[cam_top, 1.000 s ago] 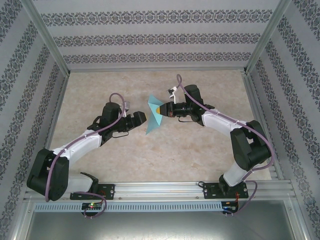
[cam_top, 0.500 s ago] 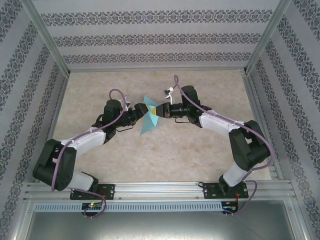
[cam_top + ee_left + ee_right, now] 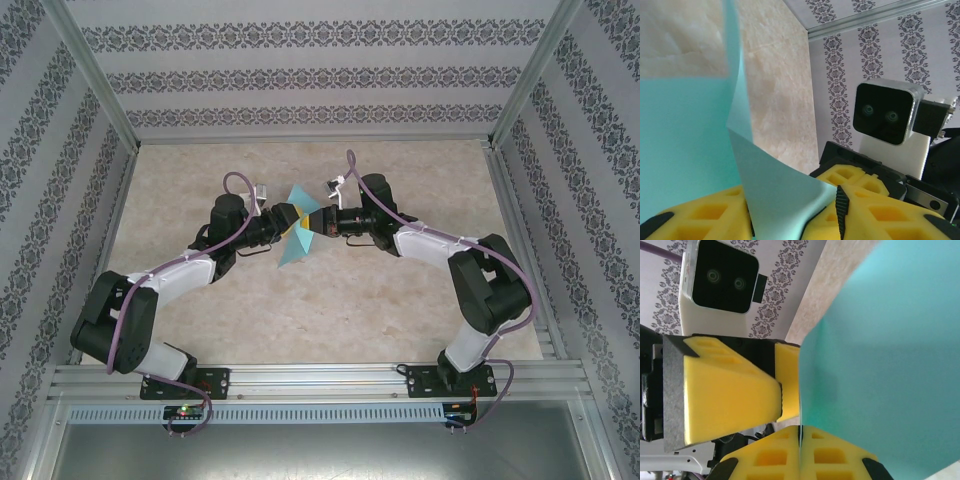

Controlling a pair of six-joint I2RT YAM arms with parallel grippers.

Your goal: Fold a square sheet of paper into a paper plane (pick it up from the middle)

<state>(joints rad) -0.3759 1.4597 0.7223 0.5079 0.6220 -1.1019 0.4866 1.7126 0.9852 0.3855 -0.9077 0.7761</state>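
Teal paper [image 3: 290, 250], folded, plain, sharp-cornered

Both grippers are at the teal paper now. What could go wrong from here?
1. The right gripper pinches the thin teal-blue paper sheet near one edge; the rest bows free and may slip or twist.
2. The left gripper has its yellow pads apart around a curled flap; clamping there may set a stray crease.
3. The grippers face each other closely; any opposed pull may tear the sheet.
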